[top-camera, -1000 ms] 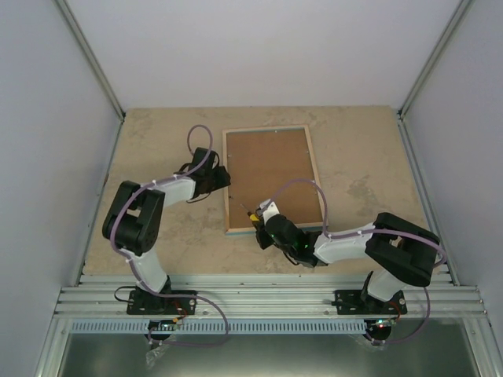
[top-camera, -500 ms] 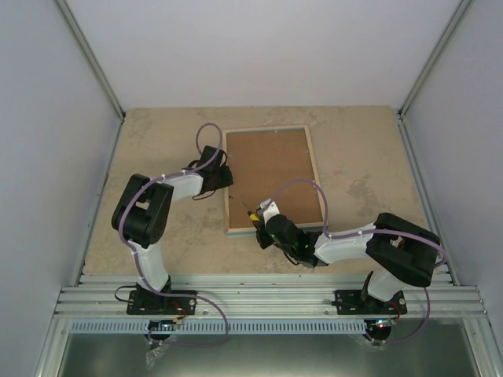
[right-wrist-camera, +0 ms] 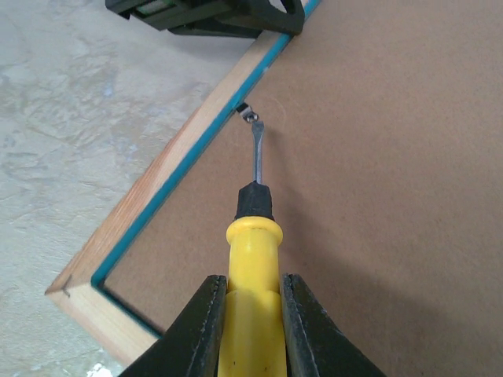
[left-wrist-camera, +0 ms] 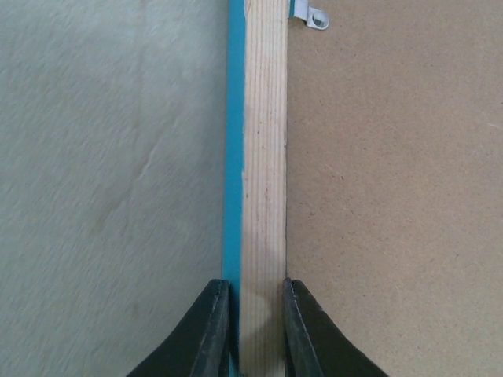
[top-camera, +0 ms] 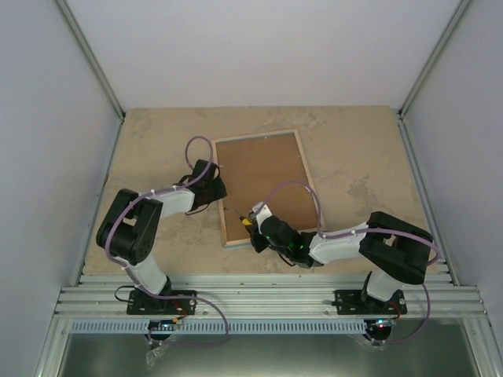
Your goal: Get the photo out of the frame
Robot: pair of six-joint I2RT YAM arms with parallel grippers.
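Lying back up on the beige counter, near the middle of the top view and turned a little anticlockwise: the frame, turquoise at the outer edge, pale wood on the back. Filled edge to edge by a brown fibreboard backing. Photo not to be seen in any view.

Clamped on the frame's left rail, at centre left of the top view: the left gripper. In its wrist view, at bottom centre, one finger against the turquoise edge, the other on the inner side of the wood, beside the backing. At the top of that view, a grey clip just inside the rail.

Closed on a yellow-handled screwdriver: the right gripper, by the frame's lower left corner in the top view. In the right wrist view, handle pinched at bottom centre, black collar and steel shaft pointing up the picture, tip at a small metal clip on the rail's inner edge. Impossible to tell whether the same clip as the grey one.
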